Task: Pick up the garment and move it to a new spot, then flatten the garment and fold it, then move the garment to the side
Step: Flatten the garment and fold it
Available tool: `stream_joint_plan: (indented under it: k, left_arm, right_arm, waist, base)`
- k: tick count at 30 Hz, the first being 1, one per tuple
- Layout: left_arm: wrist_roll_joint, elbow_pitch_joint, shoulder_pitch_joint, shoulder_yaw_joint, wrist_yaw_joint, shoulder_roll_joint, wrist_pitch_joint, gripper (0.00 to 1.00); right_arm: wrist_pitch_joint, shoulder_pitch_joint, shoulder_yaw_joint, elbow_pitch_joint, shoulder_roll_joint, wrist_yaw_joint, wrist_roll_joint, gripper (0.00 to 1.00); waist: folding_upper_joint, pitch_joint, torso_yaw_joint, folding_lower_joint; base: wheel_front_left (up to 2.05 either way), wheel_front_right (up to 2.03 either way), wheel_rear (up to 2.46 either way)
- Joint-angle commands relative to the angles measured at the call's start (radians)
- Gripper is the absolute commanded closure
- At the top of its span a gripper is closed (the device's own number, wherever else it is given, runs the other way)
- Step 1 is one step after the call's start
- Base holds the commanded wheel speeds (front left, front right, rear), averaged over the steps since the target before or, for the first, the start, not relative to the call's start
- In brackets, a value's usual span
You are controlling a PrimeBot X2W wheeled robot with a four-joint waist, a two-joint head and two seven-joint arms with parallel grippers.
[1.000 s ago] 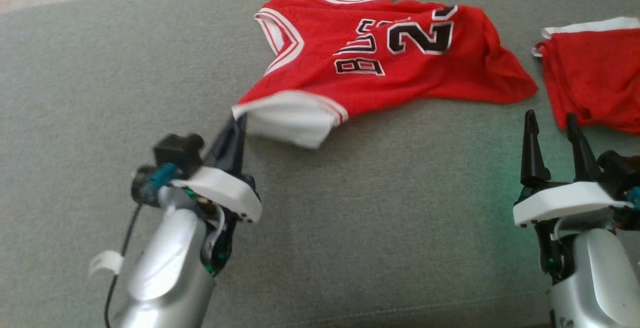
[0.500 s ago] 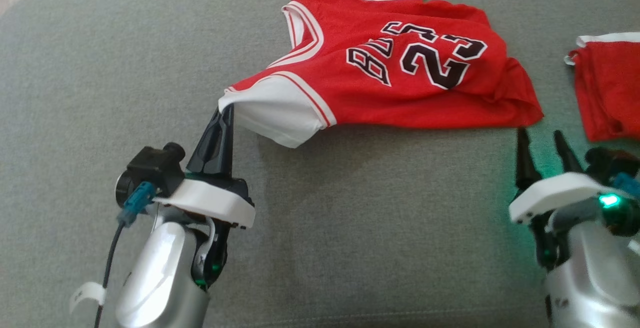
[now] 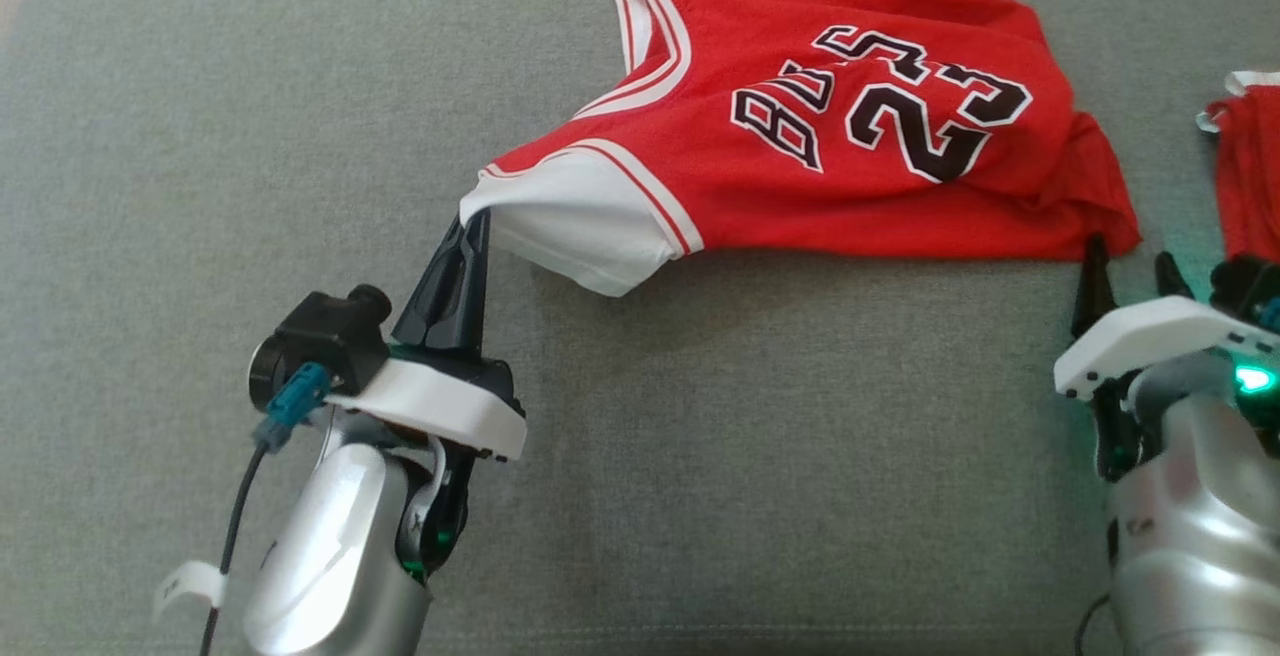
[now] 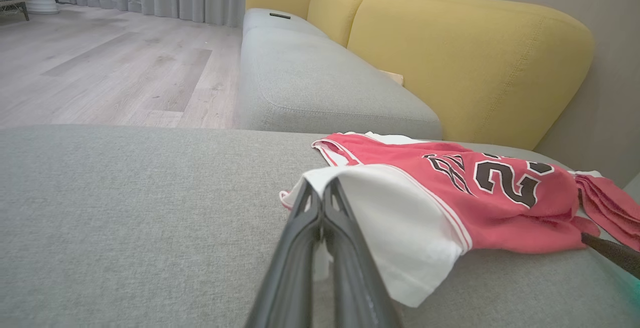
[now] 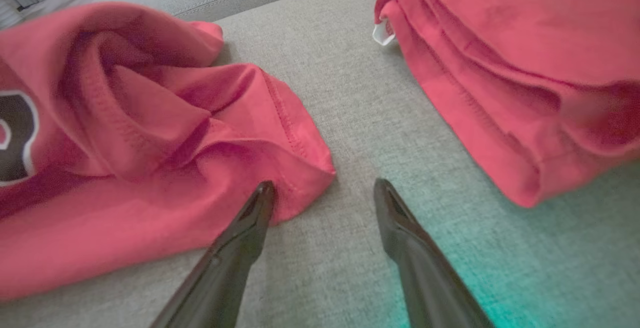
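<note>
Jersey [image 3: 850,166] has opened out since the earlier frames. The number was bunched and part hidden and now reads in full. The camera shifted too, so I'm ignoring the overall slide.

Right gripper [image 3: 1130,254] was short of the hem and has closed that gap. In its wrist view the fingers are spread, with the left tip at or on the hem corner [image 5: 305,168] and the right tip over bare seat [image 3: 250,136]. I can't tell if there's real contact.

Left gripper [image 3: 478,221] is clamped tight on the white sleeve [image 3: 580,226]. That corner is lifted slightly, and the rest of the jersey lies on the seat ahead of the tips and to their right.

My read is that we're in the flatten step: one corner held, second corner about to be taken. Next step is to close on the hem and tension between the two.

Room:
- Wide bare seat lies left of the left gripper and between the two grippers, so there's plenty to drag into.
- It's tight on the right. The second red garment [image 5: 500,93] sits just beyond the right gripper's right finger, so a sloppy close or an outward pull could snag it.
- Left wrist view shows the seat edge past the jersey, then another cushion [image 4: 320,83] and floor [image 4: 100,68]. The yellow backrest [image 4: 450,58] is ahead to the right. Don't push the jersey forward, pull it toward us.
</note>
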Motion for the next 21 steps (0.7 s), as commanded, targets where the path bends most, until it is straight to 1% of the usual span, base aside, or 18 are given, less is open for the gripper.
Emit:
stream_joint_plan:
  k: [1,6,7,9,12,16,18,21]
  left_arm:
    - [-0.005,-0.037,-0.038,0.025,-0.004,0.012,-0.012,1.0]
    - [-0.003,-0.033,-0.038,0.024,-0.005,0.012,-0.012,1.0]
    - [-0.002,-0.031,-0.038,0.024,-0.006,0.012,-0.012,1.0]
    - [-0.002,-0.027,-0.035,0.027,-0.006,0.012,-0.012,1.0]
    - [-0.003,-0.018,-0.026,0.039,-0.008,0.012,-0.012,1.0]
    - [-0.023,-0.012,-0.016,0.071,-0.02,0.012,-0.012,1.0]
    - [-0.039,-0.011,-0.016,0.094,-0.029,0.012,-0.012,1.0]
    - [-0.074,-0.011,-0.036,0.133,-0.049,0.012,-0.012,1.0]
  right_arm:
    - [-0.009,-0.041,0.014,-0.009,-0.003,-0.001,-0.014,0.0]
    - [-0.025,-0.083,-0.014,0.066,-0.003,-0.001,-0.038,0.0]
    - [-0.026,-0.09,-0.013,0.082,-0.003,-0.001,-0.04,0.15]
    - [-0.033,-0.1,-0.007,0.11,-0.003,-0.001,-0.045,1.0]
    - [-0.056,-0.115,0.028,0.149,-0.003,-0.001,-0.024,1.0]
    - [-0.093,-0.13,0.137,0.171,-0.003,-0.001,0.052,1.0]
    - [-0.1,-0.136,0.204,0.157,-0.003,-0.001,0.106,1.0]
    - [-0.077,-0.142,0.326,0.087,-0.003,-0.001,0.223,1.0]
  waist:
    - [0.0,0.003,0.004,0.0]
    - [0.0,0.007,0.009,0.0]
    - [0.0,0.006,0.008,0.0]
    - [0.0,-0.002,0.006,0.0]
    - [0.0,-0.021,-0.005,0.0]
    - [0.0,-0.06,-0.028,0.0]
    - [0.0,-0.085,-0.043,0.0]
    - [0.0,-0.124,-0.064,0.0]
  base:
    - [0.0,0.0,0.0]
    - [0.0,0.0,0.0]
    - [0.0,0.0,0.0]
    - [0.0,0.0,0.0]
    - [0.0,0.0,0.0]
    - [0.0,0.0,0.0]
    - [0.0,0.0,0.0]
    - [0.0,0.0,0.0]
